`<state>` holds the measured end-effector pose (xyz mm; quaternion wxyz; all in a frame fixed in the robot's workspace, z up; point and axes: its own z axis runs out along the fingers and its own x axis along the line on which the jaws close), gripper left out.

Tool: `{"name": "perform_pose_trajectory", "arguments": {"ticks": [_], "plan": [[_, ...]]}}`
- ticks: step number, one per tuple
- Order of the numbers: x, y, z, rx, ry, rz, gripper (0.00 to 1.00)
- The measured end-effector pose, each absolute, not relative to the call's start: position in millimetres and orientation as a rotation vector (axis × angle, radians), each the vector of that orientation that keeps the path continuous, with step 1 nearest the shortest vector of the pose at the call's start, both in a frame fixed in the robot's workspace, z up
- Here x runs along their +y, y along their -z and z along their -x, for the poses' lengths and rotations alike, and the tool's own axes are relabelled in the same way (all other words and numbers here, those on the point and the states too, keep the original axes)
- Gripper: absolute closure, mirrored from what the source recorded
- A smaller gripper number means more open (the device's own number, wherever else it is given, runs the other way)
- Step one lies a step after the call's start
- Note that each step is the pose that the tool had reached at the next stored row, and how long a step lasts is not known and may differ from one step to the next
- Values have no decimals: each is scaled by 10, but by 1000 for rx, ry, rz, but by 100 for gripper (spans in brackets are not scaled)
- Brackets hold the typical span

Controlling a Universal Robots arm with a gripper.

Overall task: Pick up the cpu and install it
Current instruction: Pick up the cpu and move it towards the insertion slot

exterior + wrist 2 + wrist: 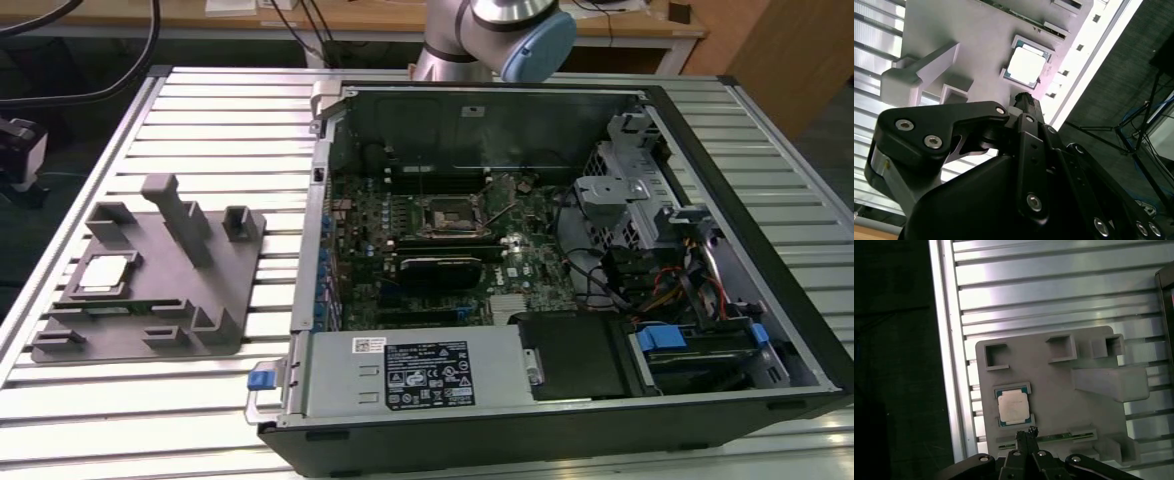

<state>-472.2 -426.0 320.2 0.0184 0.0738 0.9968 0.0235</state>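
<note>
Exterior view. Slatted metal counter (214, 120). A grey tray (200, 300) sits near the counter's edge on the exterior view's left. The cpu (104, 275) lies flat in a tray recess, silver top up. An open computer case (467, 125) takes up the counter's middle and the exterior view's right, with the board's socket (447, 212) exposed. A grey and blue arm (501, 30) joint stands at the far edge.

Second wrist view. The black claw (1024, 99) points at the tray (954, 25), its tip just beside the cpu (1026, 67) in the picture. Linkage and screws fill the foreground.

First wrist view. The claw (1025, 434) is aimed straight down over the tray (1054, 380). It is narrow, with the tips together and nothing held. The cpu (1013, 406) is seated in its recess, apart from the tips, near the tray side closest to the counter (1054, 290) edge.
</note>
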Motion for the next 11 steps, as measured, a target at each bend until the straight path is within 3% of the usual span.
{"name": "perform_pose_trajectory", "arguments": {"ticks": [11], "plan": [[-4260, -3070, 4722, 3096, -73, -229, 89]]}}
